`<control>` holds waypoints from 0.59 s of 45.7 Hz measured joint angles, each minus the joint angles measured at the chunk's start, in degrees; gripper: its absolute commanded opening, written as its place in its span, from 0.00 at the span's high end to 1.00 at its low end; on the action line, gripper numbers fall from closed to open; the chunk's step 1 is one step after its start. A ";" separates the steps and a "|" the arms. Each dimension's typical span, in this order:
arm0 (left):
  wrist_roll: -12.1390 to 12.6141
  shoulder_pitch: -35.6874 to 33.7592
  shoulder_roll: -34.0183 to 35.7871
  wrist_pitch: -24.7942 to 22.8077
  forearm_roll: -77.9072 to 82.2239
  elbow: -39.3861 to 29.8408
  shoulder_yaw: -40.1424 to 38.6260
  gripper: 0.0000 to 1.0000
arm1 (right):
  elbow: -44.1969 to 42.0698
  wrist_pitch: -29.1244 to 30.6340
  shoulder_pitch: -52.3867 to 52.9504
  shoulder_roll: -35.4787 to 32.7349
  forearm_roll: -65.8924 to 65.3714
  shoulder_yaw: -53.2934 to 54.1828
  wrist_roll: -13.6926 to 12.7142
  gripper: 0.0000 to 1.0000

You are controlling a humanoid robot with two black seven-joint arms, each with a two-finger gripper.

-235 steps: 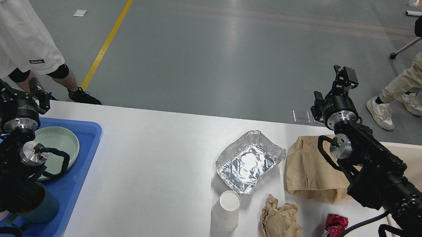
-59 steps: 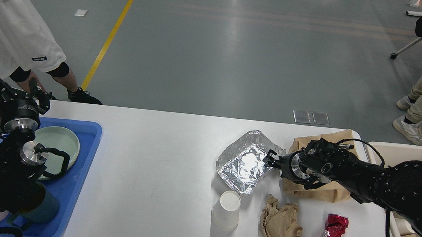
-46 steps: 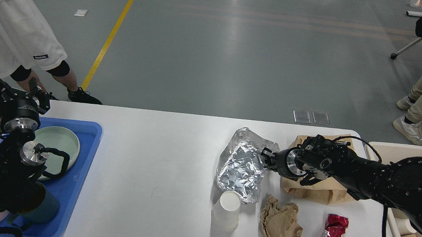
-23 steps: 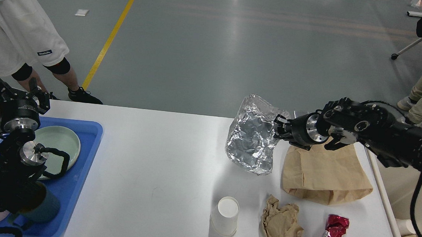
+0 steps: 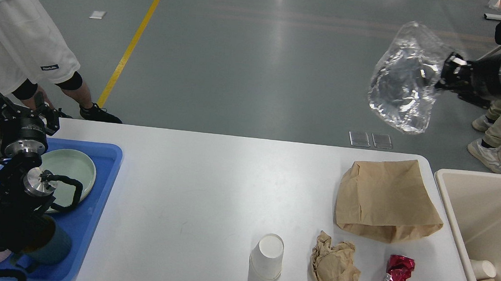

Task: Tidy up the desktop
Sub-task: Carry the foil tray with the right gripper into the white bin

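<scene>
The white desktop (image 5: 193, 185) holds a brown paper bag (image 5: 386, 200), a crumpled brown paper (image 5: 332, 267), a crushed red can (image 5: 394, 279) and a white paper cup (image 5: 267, 261). My right gripper (image 5: 443, 75) is shut on the edge of a crumpled foil tray (image 5: 400, 87) and holds it high in the air beyond the table's far right corner. My left gripper (image 5: 14, 106) is open and empty above the far end of the blue tray (image 5: 99, 191).
The blue tray holds a pale green plate (image 5: 71, 173) and a dark teal cup (image 5: 50, 245). A beige bin (image 5: 473, 211) stands at the table's right edge with a cup (image 5: 481, 269) inside. People stand at the far left and far right.
My right gripper closed on the foil tray, lifted it off the desktop and swung it up and to the right. The left arm has not moved.
</scene>
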 measured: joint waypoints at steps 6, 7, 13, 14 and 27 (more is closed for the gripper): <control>0.01 0.00 0.00 0.00 0.00 0.00 0.00 0.04 | -3.27 -2.90 -7.78 -4.26 0.24 0.87 -0.02 1.00; 0.01 0.00 0.00 0.00 0.00 0.00 0.00 0.04 | -3.45 -3.56 -9.23 -4.99 0.36 1.13 -0.02 1.00; 0.01 0.00 0.00 0.00 0.00 0.00 0.00 0.04 | -3.76 -10.24 -20.15 -10.84 1.05 3.81 0.32 1.00; 0.01 0.00 0.00 0.00 0.00 0.01 0.00 0.04 | -3.77 -11.14 -21.54 -11.27 1.06 4.29 0.35 1.00; 0.01 0.00 0.00 0.00 0.00 0.01 0.00 0.04 | -5.80 -21.11 -35.79 -12.28 0.44 6.78 0.55 0.00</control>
